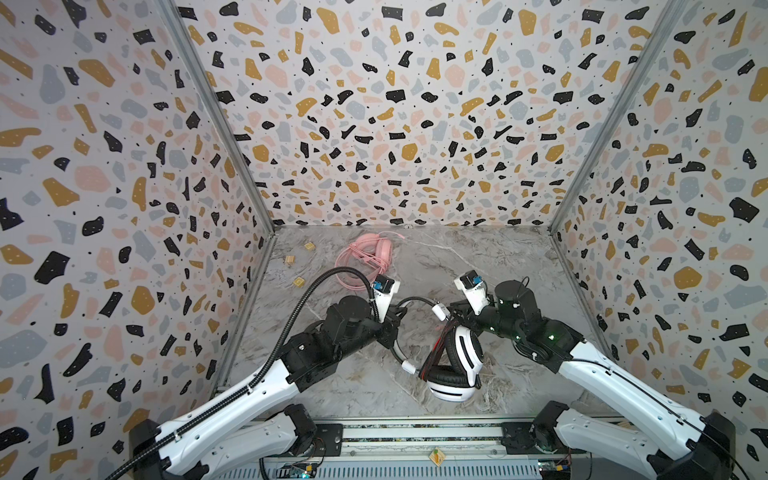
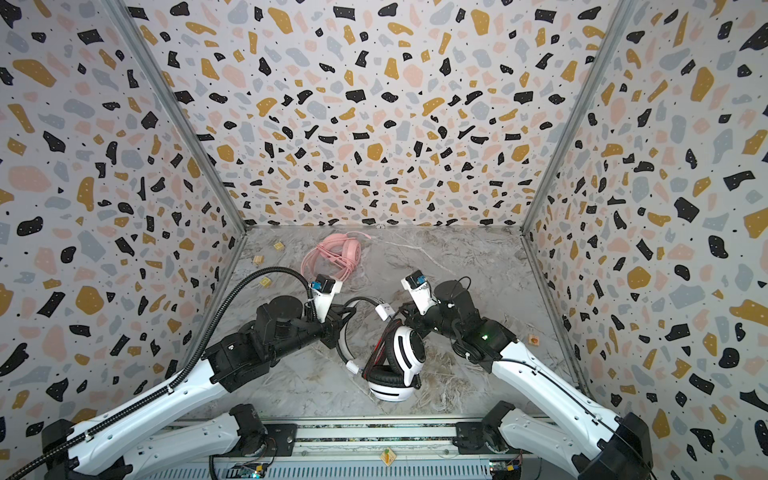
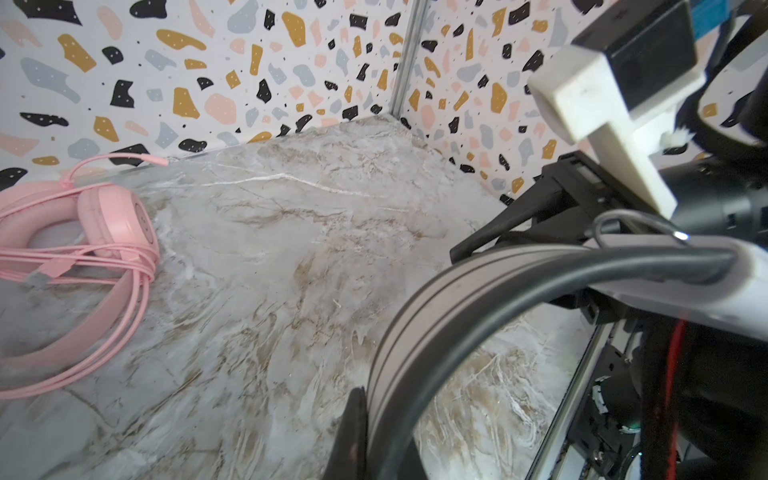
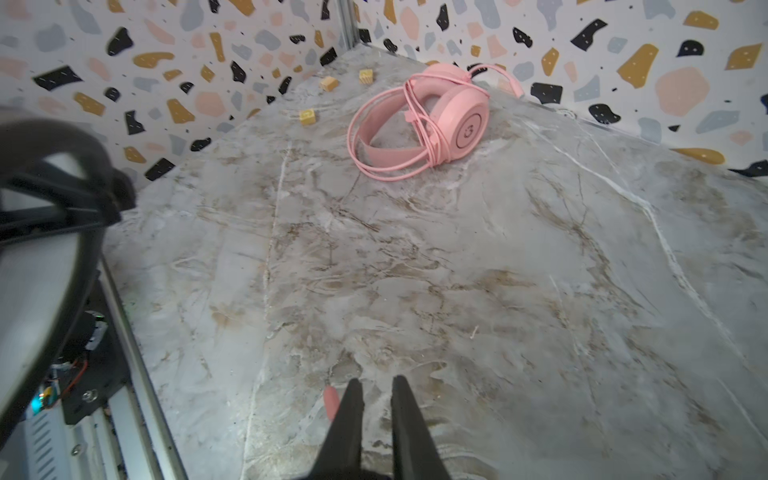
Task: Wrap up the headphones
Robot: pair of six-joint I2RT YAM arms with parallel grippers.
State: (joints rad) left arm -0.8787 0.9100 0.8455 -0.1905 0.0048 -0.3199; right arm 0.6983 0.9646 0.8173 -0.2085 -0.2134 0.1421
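Note:
The white-and-black headphones (image 1: 465, 353) (image 2: 409, 353) are held up in the air above the table, with a red-and-black cord (image 1: 436, 345) wound around their earcups. My left gripper (image 1: 397, 316) (image 2: 340, 313) is shut on their headband (image 3: 415, 299), which fills the left wrist view between the fingers (image 3: 353, 432). My right gripper (image 1: 453, 309) (image 4: 376, 386) hovers by the other end of the band, its jaws a narrow gap apart with only bare table between them. The pink headphones (image 1: 372, 251) (image 2: 338, 251) (image 4: 457, 112) lie at the back, their cord wound around them.
Three small wooden blocks (image 1: 309, 246) (image 1: 289, 259) (image 1: 298, 282) lie near the back left wall. A small orange block (image 2: 534, 340) sits by the right wall. Patterned walls close three sides, and a metal rail (image 1: 415, 432) runs along the front.

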